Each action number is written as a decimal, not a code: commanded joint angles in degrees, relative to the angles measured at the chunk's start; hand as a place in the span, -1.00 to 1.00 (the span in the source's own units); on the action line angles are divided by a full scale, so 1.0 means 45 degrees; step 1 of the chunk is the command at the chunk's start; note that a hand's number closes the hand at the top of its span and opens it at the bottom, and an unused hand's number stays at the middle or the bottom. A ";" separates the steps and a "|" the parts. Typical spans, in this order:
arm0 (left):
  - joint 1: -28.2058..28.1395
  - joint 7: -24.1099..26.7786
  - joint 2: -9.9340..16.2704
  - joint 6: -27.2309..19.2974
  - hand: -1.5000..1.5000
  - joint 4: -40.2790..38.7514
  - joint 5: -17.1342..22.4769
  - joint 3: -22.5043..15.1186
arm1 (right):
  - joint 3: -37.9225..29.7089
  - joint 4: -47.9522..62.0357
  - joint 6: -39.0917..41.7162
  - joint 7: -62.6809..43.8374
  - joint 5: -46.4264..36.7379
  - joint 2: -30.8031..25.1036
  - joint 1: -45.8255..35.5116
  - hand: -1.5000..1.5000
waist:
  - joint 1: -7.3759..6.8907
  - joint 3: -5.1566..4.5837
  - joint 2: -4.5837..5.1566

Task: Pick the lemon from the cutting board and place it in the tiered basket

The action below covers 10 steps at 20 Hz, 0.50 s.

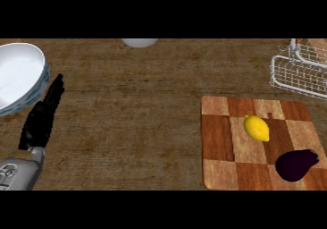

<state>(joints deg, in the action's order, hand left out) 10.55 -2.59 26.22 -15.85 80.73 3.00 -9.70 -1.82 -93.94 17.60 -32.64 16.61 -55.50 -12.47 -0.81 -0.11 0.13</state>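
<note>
Brown wooden bench [140, 112] fills my view. My left hand [44, 114] shows at the left, fingers straight and holding nothing, just beside a white bowl [18, 76]. I can't see my right hand. On the board [222, 134] the lemon [256, 128] lies near an eggplant [296, 164]. At top right stands the wire basket [301, 76].

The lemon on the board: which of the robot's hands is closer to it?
Only the left hand shows, far to the left of the lemon, beside the bowl. The right hand is out of view.
</note>
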 commanded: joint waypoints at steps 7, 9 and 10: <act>-0.0204 -0.0468 -0.0217 0.0141 0.00 0.0779 -0.0604 0.0155 | 0.2504 0.0792 0.0132 -0.4789 -0.1063 0.1957 -0.3591 -1.00 | -0.0108 0.0019 -0.0018; 0.0410 0.0192 -0.0207 0.0796 0.00 -0.0613 -0.0114 0.0868 | 0.2187 0.1573 0.1220 -0.4821 -0.0547 0.1947 -0.3895 -1.00 | 0.0064 0.0015 0.0002; 0.0383 -0.0374 -0.0339 0.0474 0.00 -0.0183 -0.0553 0.0552 | 0.2545 0.0933 0.0818 -0.5511 -0.0837 0.2316 -0.3690 -1.00 | 0.0100 0.0017 -0.0023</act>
<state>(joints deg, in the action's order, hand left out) 10.74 -2.39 24.96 -14.00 80.17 1.62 -7.76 7.30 -89.56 19.97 -51.15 13.33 -47.95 -27.14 -0.88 -0.06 0.11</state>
